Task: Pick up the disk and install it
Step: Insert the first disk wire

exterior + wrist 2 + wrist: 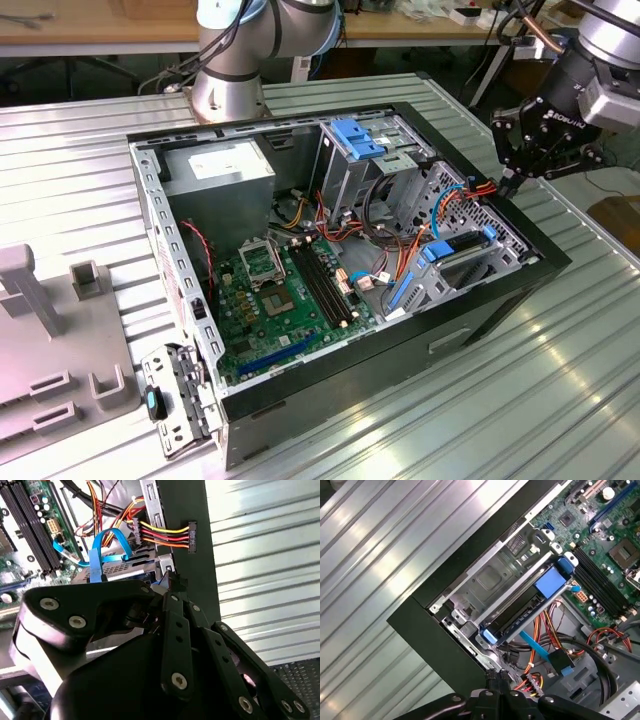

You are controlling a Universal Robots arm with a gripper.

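Observation:
The disk (462,250) is a dark-grey drive with bright blue rails and end tabs. It lies in the silver bay at the corner of the open computer case (500,290) on the exterior view's right. In the first wrist view the disk (520,615) runs slantwise, with one blue tab at each end. My gripper (509,184) hangs just above the case's rim beside that bay, a little apart from the disk. Its fingertips (496,676) meet with nothing between them, so it is shut. The second wrist view has the gripper (171,582) over the bay's edge.
A power plug on red, yellow and black wires (191,536) lies on the rim close to the fingers, and thin blue cables (100,555) loop over the bay. A paler blue bracket (355,135) tops the silver cage. A grey fixture (60,340) stands on the ribbed table (560,400).

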